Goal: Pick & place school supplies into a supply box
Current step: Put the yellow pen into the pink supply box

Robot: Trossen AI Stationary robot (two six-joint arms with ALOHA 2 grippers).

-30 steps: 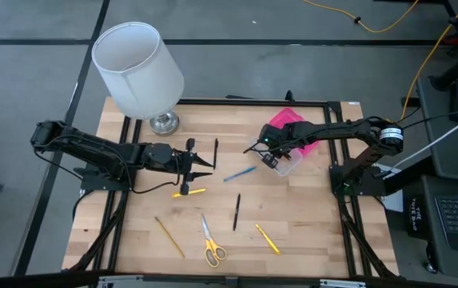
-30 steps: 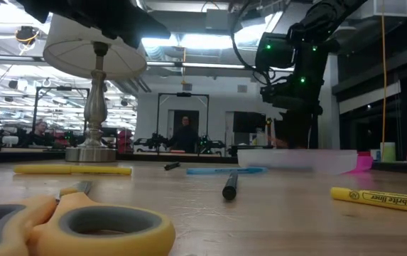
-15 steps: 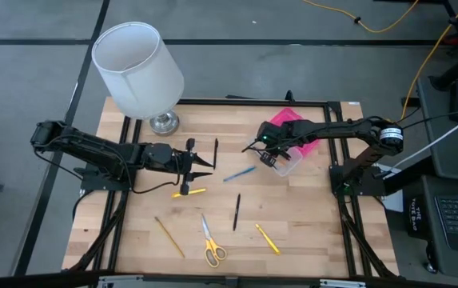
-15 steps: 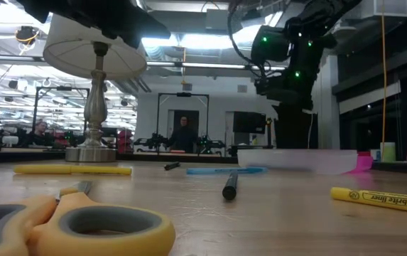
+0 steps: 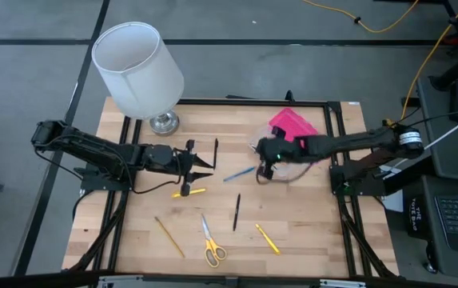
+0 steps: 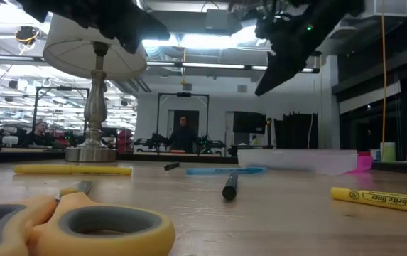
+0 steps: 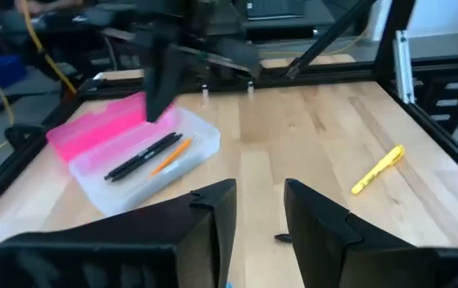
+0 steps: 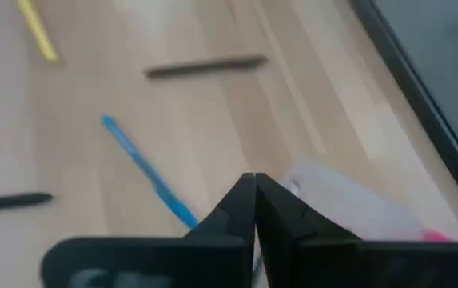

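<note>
The supply box stands at the table's far right, its pink lid [image 5: 292, 124] open behind its clear base [image 7: 145, 164]. In the base lie two black pens and an orange pencil [image 7: 173, 156]. My right gripper [image 5: 262, 170] hangs shut and empty in the air just left of the box, above the blue pen [image 8: 149, 180]. My left gripper [image 7: 260, 216] waits open and empty over the table's middle left [image 5: 206, 162]. A yellow highlighter [image 5: 189, 192], black pens [image 5: 236, 212], scissors [image 5: 211, 244], a tan pencil [image 5: 169, 237] and a yellow marker [image 5: 267, 238] lie flat on the wood.
A lamp with a white shade [image 5: 137, 68] stands on its metal foot [image 5: 163, 122] at the far left corner. A black frame rail [image 5: 252, 102] runs round the table. Bare wood [image 5: 316, 216] lies at the near right.
My right gripper has risen from just above the box's clear base and swung a little toward the table's near edge, its arm tipping and rolling as it went. The box and the loose supplies have stayed where they were.
</note>
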